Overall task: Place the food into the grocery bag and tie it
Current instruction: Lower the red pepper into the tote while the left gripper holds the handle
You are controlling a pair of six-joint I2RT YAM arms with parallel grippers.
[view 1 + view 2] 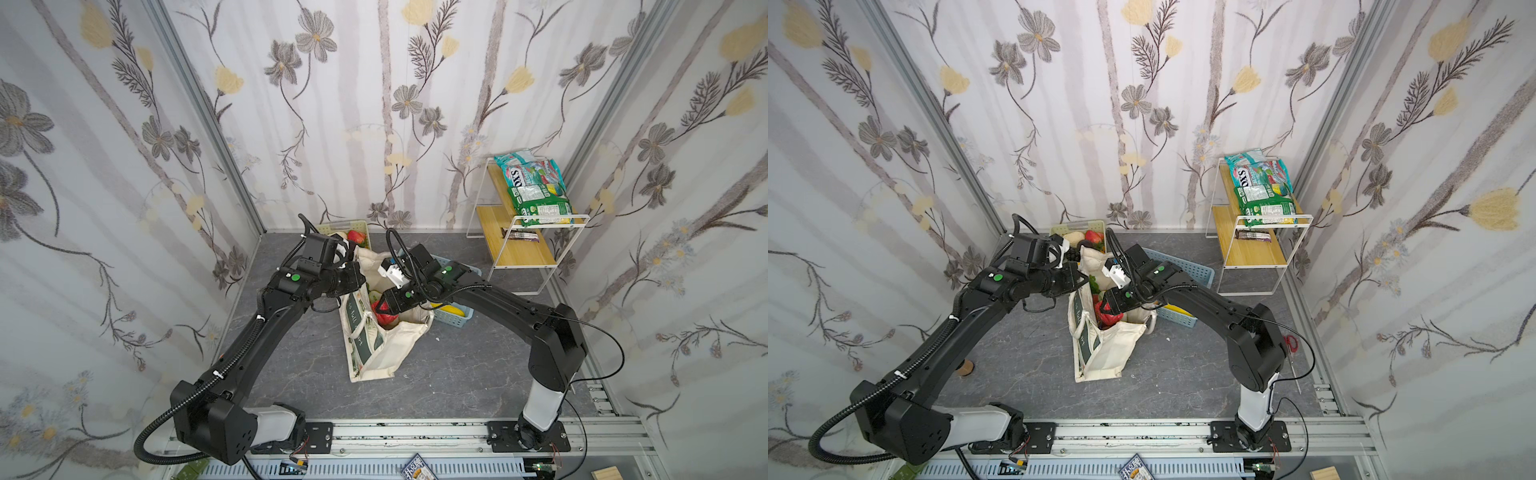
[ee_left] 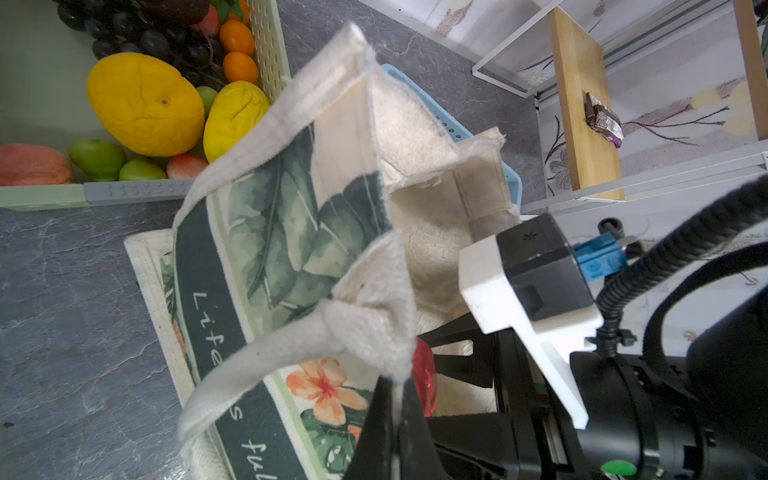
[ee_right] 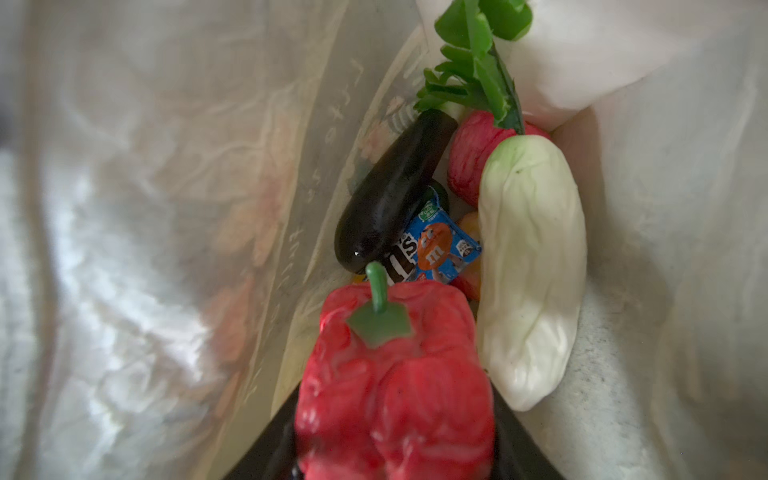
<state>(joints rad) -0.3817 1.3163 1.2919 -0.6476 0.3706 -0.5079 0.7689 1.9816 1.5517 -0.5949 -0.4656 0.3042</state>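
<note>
1. The grocery bag (image 1: 376,349) is at the middle of the table (image 1: 291,365), between the two arms. In both top views I read its long axis as running near to far. The closed bottom is on the table, the open mouth is at the top, and the printed side with the dark green band faces left.
2. The left gripper (image 2: 398,399) is pinched tight on the bag's cream fabric at the left rim of the mouth, beside a strap handle (image 2: 249,357). That edge is raised.
3. The right gripper (image 3: 395,401) reaches into the mouth from the right. Its jaws stand part-way apart, clamped on either side of a red pepper (image 3: 395,353). The pepper's green stem points away from the gripper, deeper into the bag.
4. Beyond the pepper, a dark purple eggplant (image 3: 390,195), a pale radish (image 3: 532,266) and a blue snack packet (image 3: 440,249) lie in the bag.
5. The table is grey and stone-patterned. A pale green basket (image 1: 332,227) of fruit sits just beyond the bag, and a blue basket (image 1: 453,318) sits just to its right.
6. A white wire shelf (image 1: 528,249) with wooden boards stands far right, with snack packets (image 1: 536,187) on its upper board. Floral wallpaper (image 1: 374,83) covers three sides.
</note>
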